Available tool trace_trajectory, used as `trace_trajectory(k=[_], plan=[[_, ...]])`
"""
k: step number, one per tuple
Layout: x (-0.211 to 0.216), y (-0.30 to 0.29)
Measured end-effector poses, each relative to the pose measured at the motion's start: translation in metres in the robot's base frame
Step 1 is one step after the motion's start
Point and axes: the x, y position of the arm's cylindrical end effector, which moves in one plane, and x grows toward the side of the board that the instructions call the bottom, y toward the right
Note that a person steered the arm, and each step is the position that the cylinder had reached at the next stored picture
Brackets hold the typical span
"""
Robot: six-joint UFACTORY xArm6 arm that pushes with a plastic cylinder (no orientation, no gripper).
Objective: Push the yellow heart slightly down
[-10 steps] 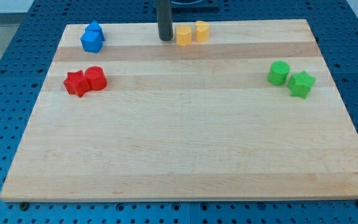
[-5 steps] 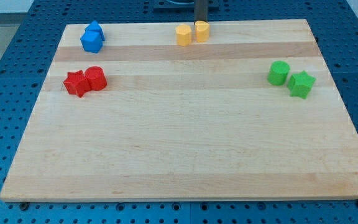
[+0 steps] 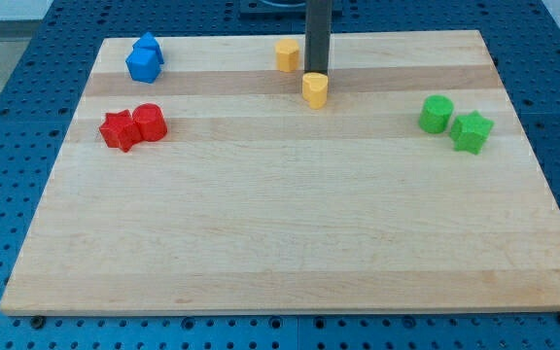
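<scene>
The yellow heart point(image 3: 314, 88) lies on the wooden board point(image 3: 290, 214) near the view's top, a little right of centre. My tip point(image 3: 317, 72) stands right at its top edge, touching it or nearly so. A second yellow block point(image 3: 287, 54) sits up and to the left of the heart, apart from it.
Two blue blocks point(image 3: 144, 59) sit together at the top left. A red star point(image 3: 118, 130) and a red cylinder point(image 3: 150, 122) touch at the left. A green cylinder point(image 3: 437, 114) and a green star point(image 3: 472, 131) sit together at the right.
My tip moved from left of the yellow blocks to above the heart, then came down the view. The heart slid down, away from the other yellow block.
</scene>
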Motion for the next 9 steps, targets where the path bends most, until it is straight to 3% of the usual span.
trace_trajectory(k=[3,4,7,9], plan=[[0.008,-0.032],[0.033,-0.037],[0.073,-0.035],[0.076,-0.012]])
